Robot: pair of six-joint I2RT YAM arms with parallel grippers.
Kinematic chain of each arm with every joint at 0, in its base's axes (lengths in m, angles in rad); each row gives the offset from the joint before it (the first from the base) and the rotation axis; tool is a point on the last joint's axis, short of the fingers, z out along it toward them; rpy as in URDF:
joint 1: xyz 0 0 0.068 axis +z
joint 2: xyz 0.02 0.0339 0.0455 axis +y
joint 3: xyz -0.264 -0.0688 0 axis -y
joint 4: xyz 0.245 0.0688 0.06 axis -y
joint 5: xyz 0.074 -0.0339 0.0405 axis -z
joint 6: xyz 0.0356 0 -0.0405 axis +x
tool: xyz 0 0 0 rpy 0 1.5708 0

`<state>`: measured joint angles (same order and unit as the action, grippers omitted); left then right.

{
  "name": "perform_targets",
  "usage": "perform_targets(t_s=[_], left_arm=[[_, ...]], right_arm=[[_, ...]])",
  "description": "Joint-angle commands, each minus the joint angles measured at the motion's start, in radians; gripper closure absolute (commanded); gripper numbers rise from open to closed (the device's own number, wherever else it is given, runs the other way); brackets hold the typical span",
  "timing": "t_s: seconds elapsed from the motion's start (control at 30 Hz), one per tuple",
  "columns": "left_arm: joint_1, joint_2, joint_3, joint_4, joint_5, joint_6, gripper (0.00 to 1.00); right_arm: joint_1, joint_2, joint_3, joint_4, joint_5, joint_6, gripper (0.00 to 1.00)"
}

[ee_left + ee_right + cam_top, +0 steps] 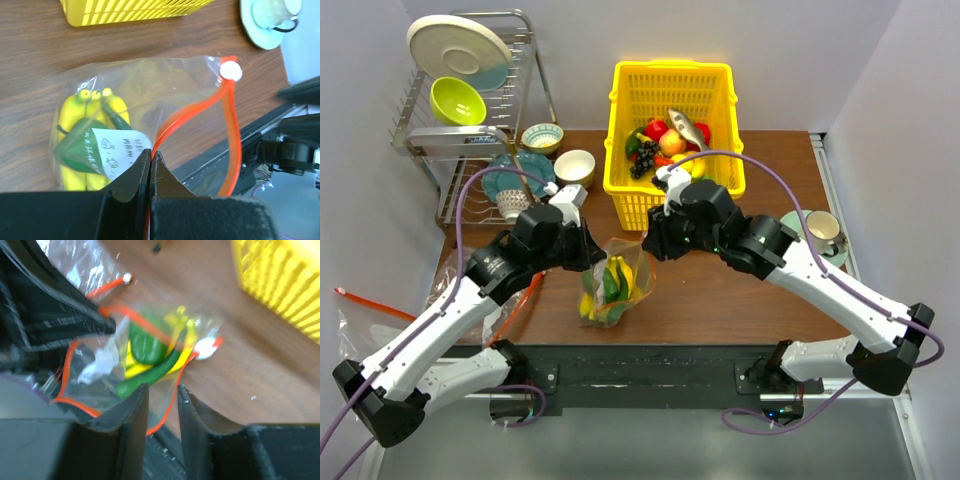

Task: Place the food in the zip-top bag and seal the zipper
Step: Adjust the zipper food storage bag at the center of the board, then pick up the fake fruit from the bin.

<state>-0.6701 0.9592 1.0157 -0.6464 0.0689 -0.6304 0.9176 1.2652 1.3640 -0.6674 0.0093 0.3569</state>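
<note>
Light, limp and probably slippery, the zip-top bag (615, 285), bananas (75, 112) inside, lies on the tabletop (740, 290) near the yellow basket (660, 90), best held by its stiffer zipper (232, 130), where the left end effector (151, 157) is clamped while the right end effector (162, 395) stands with jaws apart.

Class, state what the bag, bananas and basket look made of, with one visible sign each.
Bag: thin clear plastic film; contents show through, surface crinkles. Bananas: probably moulded plastic; uniform glossy yellow. Basket: seemingly rigid yellow plastic; moulded lattice walls.
</note>
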Motion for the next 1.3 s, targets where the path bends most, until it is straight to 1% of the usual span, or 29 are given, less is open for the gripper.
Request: perform_targets(t_s=[0.0,0.03,0.07,0.1,0.13,0.2,0.23,0.37,0.4,0.47,0.53,0.63,0.8,0.97,1.13,1.17,1.27], left_arm=[[-0.003,-0.011,-0.020,0.044,-0.058,0.017,1.00],[-0.003,-0.014,-0.017,0.037,-0.066,0.014,1.00],[-0.003,-0.026,-0.016,0.037,-0.104,0.009,1.00],[-0.003,-0.031,-0.012,0.034,-0.115,0.003,1.00],[-0.003,-0.036,-0.011,0.031,-0.124,-0.002,1.00],[-0.005,-0.048,-0.009,0.030,-0.132,-0.011,1.00],[-0.005,-0.050,-0.009,0.030,-0.132,-0.012,1.00],[-0.005,-0.053,-0.020,0.033,-0.139,-0.038,1.00],[-0.003,-0.051,-0.022,0.034,-0.139,-0.040,1.00],[-0.005,-0.050,-0.023,0.036,-0.139,-0.041,1.00],[-0.005,-0.053,-0.025,0.033,-0.138,-0.043,1.00],[-0.003,-0.057,-0.022,0.028,-0.139,-0.043,1.00],[-0.003,-0.069,-0.011,0.016,-0.141,-0.037,1.00],[-0.003,-0.088,-0.019,0.010,-0.144,-0.028,1.00],[-0.005,-0.079,-0.020,0.014,-0.138,-0.012,1.00],[-0.003,-0.076,-0.022,0.016,-0.132,-0.006,1.00],[-0.005,-0.065,-0.022,0.022,-0.121,0.000,1.00]], right_arm=[[-0.009,0.010,0.139,-0.057,0.135,-0.051,0.59],[-0.025,0.022,0.159,-0.067,0.159,-0.053,0.59],[-0.037,0.031,0.179,-0.075,0.169,-0.053,0.58],[-0.049,0.040,0.225,-0.083,0.173,-0.056,0.58],[-0.087,0.054,0.248,-0.098,0.169,-0.056,0.57],[-0.143,0.103,0.314,-0.112,0.112,-0.055,0.57],[-0.198,0.123,0.335,-0.127,0.095,-0.053,0.57],[-0.276,0.239,0.463,-0.169,0.106,-0.078,0.57],[-0.293,0.297,0.522,-0.179,0.107,-0.084,0.57],[-0.336,0.353,0.575,-0.204,0.097,-0.085,0.57],[-0.370,0.443,0.650,-0.228,0.104,-0.085,0.57],[-0.402,0.566,0.742,-0.265,0.141,-0.088,0.57],[-0.427,0.709,0.868,-0.291,0.210,-0.099,0.52],[-0.437,0.836,0.915,-0.302,0.360,-0.119,0.45],[-0.454,0.954,0.968,-0.304,0.426,-0.142,0.39],[-0.456,0.991,0.977,-0.304,0.429,-0.142,0.39],[-0.465,1.036,1.004,-0.293,0.439,-0.142,0.37]])
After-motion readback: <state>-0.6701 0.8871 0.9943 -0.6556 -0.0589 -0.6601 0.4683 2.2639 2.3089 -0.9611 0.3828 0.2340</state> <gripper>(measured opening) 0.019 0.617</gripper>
